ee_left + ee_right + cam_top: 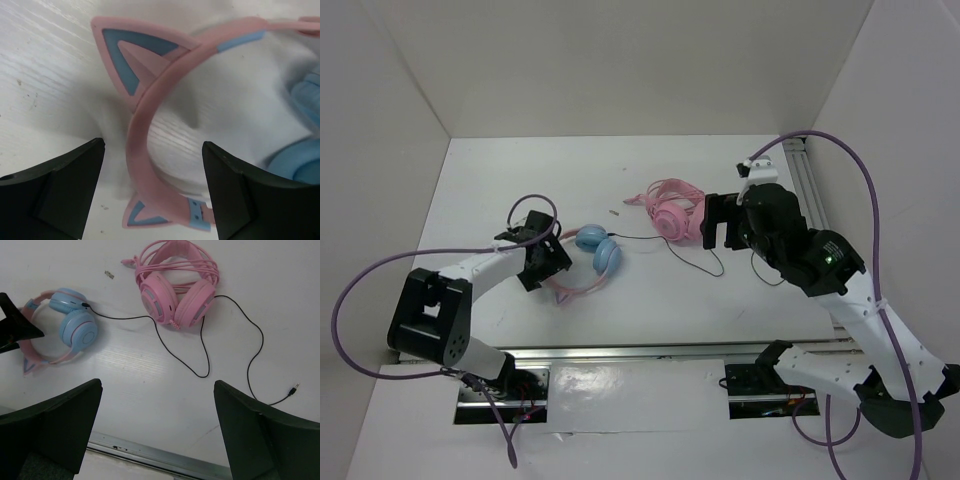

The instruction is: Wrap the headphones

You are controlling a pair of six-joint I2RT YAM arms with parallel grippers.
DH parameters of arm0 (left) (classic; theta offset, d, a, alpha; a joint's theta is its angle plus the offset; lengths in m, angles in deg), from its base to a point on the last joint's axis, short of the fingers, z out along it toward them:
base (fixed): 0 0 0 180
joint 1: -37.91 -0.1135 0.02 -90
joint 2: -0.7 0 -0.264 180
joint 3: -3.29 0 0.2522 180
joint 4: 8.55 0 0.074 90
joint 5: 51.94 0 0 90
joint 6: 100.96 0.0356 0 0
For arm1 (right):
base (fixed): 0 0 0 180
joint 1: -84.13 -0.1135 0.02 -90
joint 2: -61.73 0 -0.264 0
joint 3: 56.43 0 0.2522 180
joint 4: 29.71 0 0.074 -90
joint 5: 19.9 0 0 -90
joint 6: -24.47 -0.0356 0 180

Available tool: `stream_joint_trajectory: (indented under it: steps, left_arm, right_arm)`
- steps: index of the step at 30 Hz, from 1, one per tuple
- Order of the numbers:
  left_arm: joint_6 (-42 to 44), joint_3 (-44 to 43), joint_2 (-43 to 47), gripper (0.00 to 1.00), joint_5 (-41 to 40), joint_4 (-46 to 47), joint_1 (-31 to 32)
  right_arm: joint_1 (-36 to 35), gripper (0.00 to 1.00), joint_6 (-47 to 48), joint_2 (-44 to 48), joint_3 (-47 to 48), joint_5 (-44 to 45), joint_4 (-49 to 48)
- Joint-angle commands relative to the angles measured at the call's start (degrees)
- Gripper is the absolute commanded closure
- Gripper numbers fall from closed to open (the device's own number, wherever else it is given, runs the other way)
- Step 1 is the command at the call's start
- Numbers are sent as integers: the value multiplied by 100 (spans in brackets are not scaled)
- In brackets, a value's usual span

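Observation:
The headphones (pixel 598 250) lie flat on the white table, with light blue ear cups (pixel 77 322), a thin pink headband (pixel 145 145) and pink cat ears (pixel 127 60). Their thin black cable (pixel 200 367) trails right across the table to a plug (pixel 295 387). My left gripper (pixel 545 262) is open and low over the table, and its jaws straddle the headband (pixel 152 150) without touching it. My right gripper (pixel 718 222) is open and empty. It hangs above the table in front of the cable loop (pixel 157 390).
All-pink headphones (pixel 675 212) with their own cord wound around them lie behind the cable (pixel 175 285). A small scrap (pixel 109 274) lies to their left. A metal rail (pixel 640 352) runs along the near table edge. White walls enclose the left, back and right.

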Motion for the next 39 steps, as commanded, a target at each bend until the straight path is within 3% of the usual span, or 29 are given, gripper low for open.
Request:
stream_joint_trajectory:
  steps: [1, 9, 10, 12, 13, 16, 24, 29, 31, 33, 35, 36, 39]
  left_arm:
    - [-193, -7, -261, 9, -431, 161, 27]
    - [-193, 203, -342, 48, -388, 354, 27]
    - [-193, 204, -342, 55, -387, 354, 27]
    - [-193, 204, -229, 79, -387, 215, 79]
    - [-193, 204, -167, 79, -387, 214, 79]
    - [-140, 204, 236, 100, -387, -172, 79]
    - [675, -806, 2317, 100, -344, -1552, 141]
    - [1792, -2299, 2673, 100, -150, -2200, 141]
    - [2109, -3029, 2523, 100, -413, -2457, 141]
    - [2259, -3372, 2419, 100, -466, -2511, 88]
    - [2400, -3827, 2357, 100, -353, -2511, 18]
    - [2470, -4013, 2209, 100, -239, -2511, -43]
    - [2655, -4848, 1927, 100, 227, -2668, -97]
  right_arm:
    - [-42, 0, 125, 103, -65, -198, -408]
    - [-42, 0, 178, 50, -13, -304, -408]
    - [-42, 0, 178, 50, -13, -304, -460]
    - [-42, 0, 178, 50, -13, -304, -461]
    - [-42, 0, 178, 50, -13, -304, -461]
    - [-42, 0, 178, 50, -13, -304, -461]
    - [11, 0, 125, 103, 40, -655, -514]
    - [64, 0, 73, 357, -186, -1478, -1170]
    - [64, 0, 326, 953, -739, -2251, -2634]
    - [64, 0, 660, 1463, -2029, -3512, -3987]
    - [64, 0, 837, 1921, -2848, -4160, -5758]
    - [64, 0, 837, 1922, -3313, -4276, -6100]
    - [64, 1, 1056, 1344, -3309, -4004, -6367]
